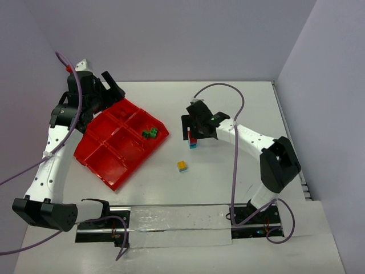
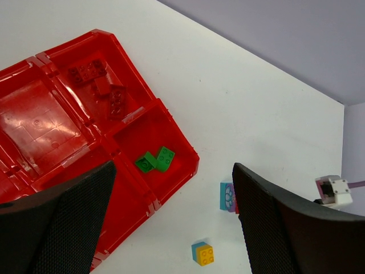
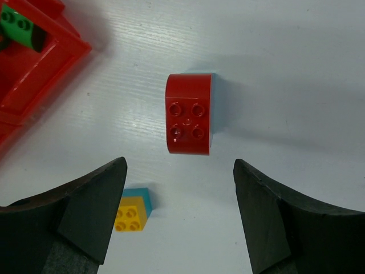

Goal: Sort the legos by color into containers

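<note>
A red tray (image 1: 108, 155) of square containers lies at the left. One container holds two green legos (image 1: 150, 133) (image 2: 155, 160), and another holds dark red legos (image 2: 108, 94). A red-on-teal stack (image 1: 193, 140) (image 3: 189, 114) stands on the table right of the tray. A yellow-on-teal cube (image 1: 182, 166) (image 3: 132, 212) sits nearer the front. My right gripper (image 1: 192, 131) (image 3: 179, 165) hovers open over the stack, and nothing is between its fingers. My left gripper (image 1: 109, 85) (image 2: 174, 171) hangs open and empty high over the tray's far left corner.
Grey walls close in the table at the back, left and right. The right arm's purple cable (image 1: 235, 148) loops over the table's right half. A pale strip (image 1: 177, 225) runs along the near edge between the arm bases.
</note>
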